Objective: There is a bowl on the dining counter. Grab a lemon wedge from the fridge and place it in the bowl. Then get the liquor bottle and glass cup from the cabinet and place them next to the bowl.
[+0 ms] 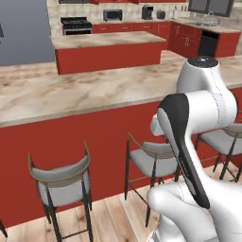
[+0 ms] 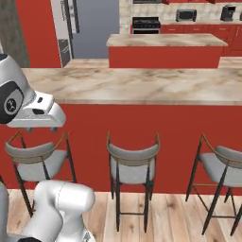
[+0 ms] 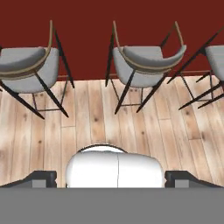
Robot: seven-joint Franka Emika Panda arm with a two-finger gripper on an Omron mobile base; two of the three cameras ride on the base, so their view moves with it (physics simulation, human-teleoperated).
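Your pincer (image 3: 112,177) hangs released, fingertips (image 3: 41,178) spread wide and holding nothing, pointing down at the wood floor (image 3: 96,122). Ahead of it stands the dining counter (image 2: 142,85), grey stools (image 3: 146,61) against its red front.

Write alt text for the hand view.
Looking down past two open, empty fingers at a pale wood floor, where three grey stools with dark legs stand in a row against the counter's plain red front.
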